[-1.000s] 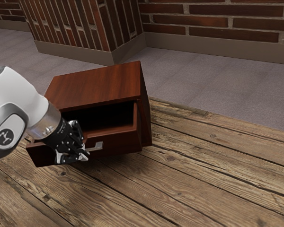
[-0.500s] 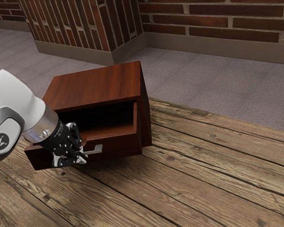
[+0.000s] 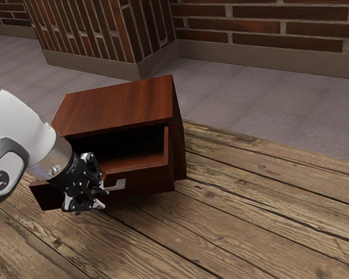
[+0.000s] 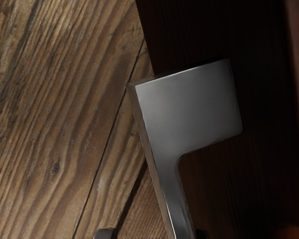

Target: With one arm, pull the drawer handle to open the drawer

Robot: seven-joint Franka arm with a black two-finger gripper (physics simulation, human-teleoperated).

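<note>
A dark red wooden cabinet [image 3: 122, 104] stands on the plank table. Its single drawer [image 3: 141, 174] is pulled partly out toward the exterior view's left, and a dark gap shows above it. A flat silver handle [image 3: 118, 185] sticks out from the drawer front. My black gripper [image 3: 98, 190] is open around the handle's left part, one finger on each side of the bar. In the wrist view the handle [image 4: 189, 109] lies just ahead of my hand against the dark drawer front [image 4: 269, 149].
The wooden plank table [image 3: 250, 221] stretches to the exterior view's right and front. Behind the cabinet lie a grey floor [image 3: 267, 99] and brick walls [image 3: 267, 29]. In the wrist view the table planks [image 4: 55, 99] run beside the handle.
My gripper has moved a little toward the exterior view's left and down, open around the handle. The drawer has slid slightly further out of the cabinet with it.
</note>
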